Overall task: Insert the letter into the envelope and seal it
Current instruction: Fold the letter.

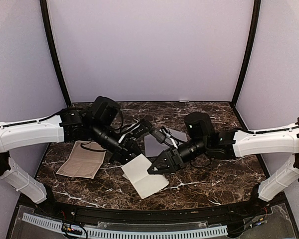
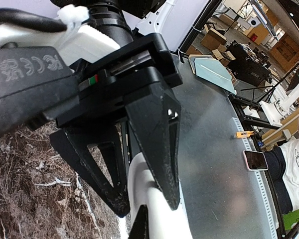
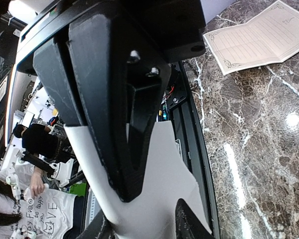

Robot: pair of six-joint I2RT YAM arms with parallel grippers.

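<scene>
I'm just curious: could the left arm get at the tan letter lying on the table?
Probably yes: the letter lies close beside it, but the left pincer seems shut on the envelope, so it must let go first.

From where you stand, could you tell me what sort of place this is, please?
Probably a robotics lab booth: pale lavender walls around a marble-patterned table, with cardboard boxes and another white robot arm visible beyond in the left wrist view.

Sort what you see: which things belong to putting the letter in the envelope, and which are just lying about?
For the job:
pale rectangular paper envelope
tan ornate-bordered paper letter

Lying about:
pink-edged flat phone
small orange object
</scene>
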